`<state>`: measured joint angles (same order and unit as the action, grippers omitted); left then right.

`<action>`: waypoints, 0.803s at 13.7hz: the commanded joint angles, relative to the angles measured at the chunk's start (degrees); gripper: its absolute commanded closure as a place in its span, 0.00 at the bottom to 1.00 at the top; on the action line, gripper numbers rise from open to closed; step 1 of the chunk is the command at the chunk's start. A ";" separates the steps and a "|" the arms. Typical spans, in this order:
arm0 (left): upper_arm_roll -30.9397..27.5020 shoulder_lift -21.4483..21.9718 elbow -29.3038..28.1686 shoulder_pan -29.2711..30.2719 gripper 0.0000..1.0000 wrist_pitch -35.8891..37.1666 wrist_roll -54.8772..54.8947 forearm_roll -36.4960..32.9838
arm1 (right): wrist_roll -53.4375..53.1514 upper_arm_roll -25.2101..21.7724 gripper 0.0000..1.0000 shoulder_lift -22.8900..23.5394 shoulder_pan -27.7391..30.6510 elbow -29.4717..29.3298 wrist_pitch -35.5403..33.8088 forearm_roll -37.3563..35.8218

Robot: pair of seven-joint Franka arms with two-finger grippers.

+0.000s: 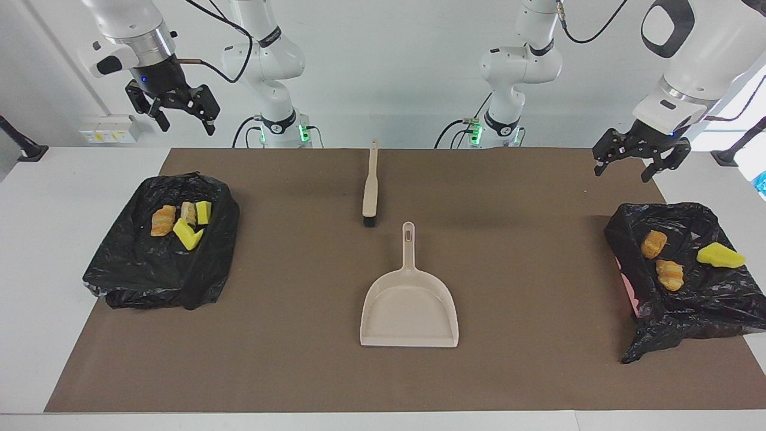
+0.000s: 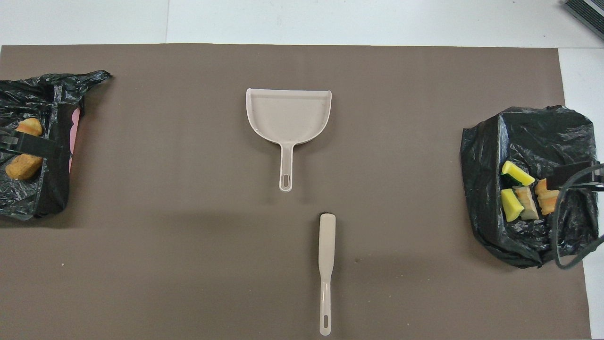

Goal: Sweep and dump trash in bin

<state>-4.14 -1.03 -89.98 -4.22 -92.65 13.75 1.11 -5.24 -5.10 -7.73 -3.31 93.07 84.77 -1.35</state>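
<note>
Yellow and orange bits of trash (image 1: pixel 181 222) already lie on the black bag (image 1: pixel 161 239) at the right arm's end of the table, and three more (image 1: pixel 670 263) lie on the other black bag (image 1: pixel 682 281) at the left arm's end. None is on the brown mat (image 1: pixel 526 251). In the middle, the brush (image 1: pixel 370 185) lies with its long way pointing to the robots, bristles toward the dustpan (image 1: pixel 409 299), which lies a bit farther from the robots. Both tools lie well apart from the trash, about midway between the arms. The right gripper (image 1: pixel 179 111) hangs open and empty above its bag. The left gripper (image 1: pixel 640 158) hangs open and empty too, near its bag. The job looks about done
</note>
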 commanded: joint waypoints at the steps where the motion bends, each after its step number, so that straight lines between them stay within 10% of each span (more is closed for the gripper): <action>1: 0.10 1.11 -0.81 0.09 0.00 0.10 -0.57 -1.11 | 0.93 0.09 0.00 -0.80 0.23 0.71 -0.05 0.03; 11: 0.01 1.11 -0.90 0.26 0.00 0.45 -0.74 -1.11 | 0.93 0.09 0.00 -0.80 0.23 0.71 -0.05 0.03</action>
<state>-4.30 -0.90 -89.98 -4.17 -92.64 13.59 1.08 -5.24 -5.10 -7.73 -3.31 93.07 84.77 -1.35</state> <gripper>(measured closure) 0.000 0.000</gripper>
